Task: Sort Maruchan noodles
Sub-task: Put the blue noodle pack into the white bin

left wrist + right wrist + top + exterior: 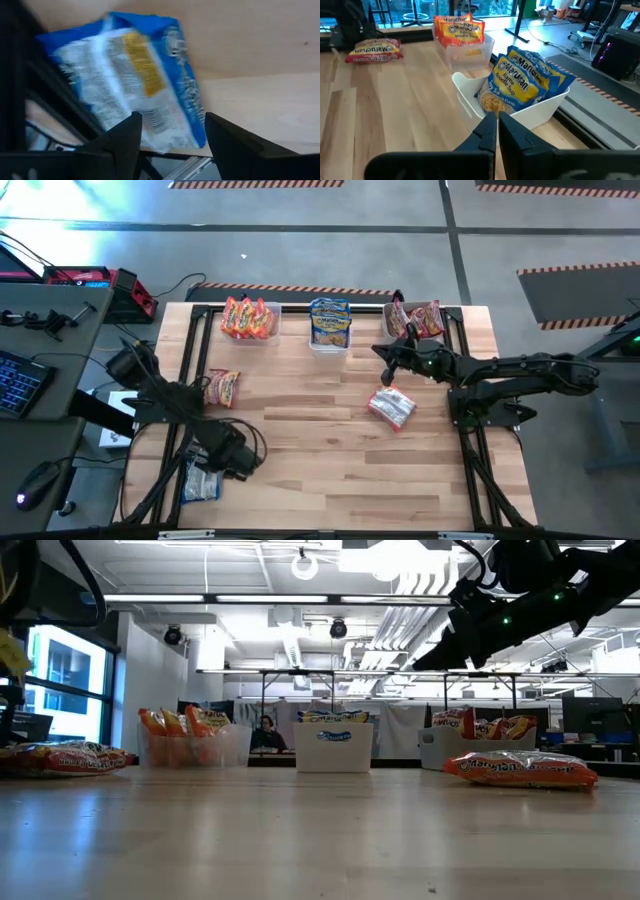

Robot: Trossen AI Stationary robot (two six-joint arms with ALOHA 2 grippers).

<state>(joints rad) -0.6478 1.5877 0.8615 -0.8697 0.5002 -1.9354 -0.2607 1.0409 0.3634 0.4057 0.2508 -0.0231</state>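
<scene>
Three bins line the table's far edge, noodle packets inside.

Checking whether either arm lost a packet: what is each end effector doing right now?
Left end effector: open, fingers astride the blue-and-white packet at the table's edge, not gripping it.
Right end effector: shut, holding nothing, near the blue bin.

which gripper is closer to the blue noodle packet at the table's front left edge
Left. The left gripper is right beside the blue packet; the right gripper is far across the table.
</scene>
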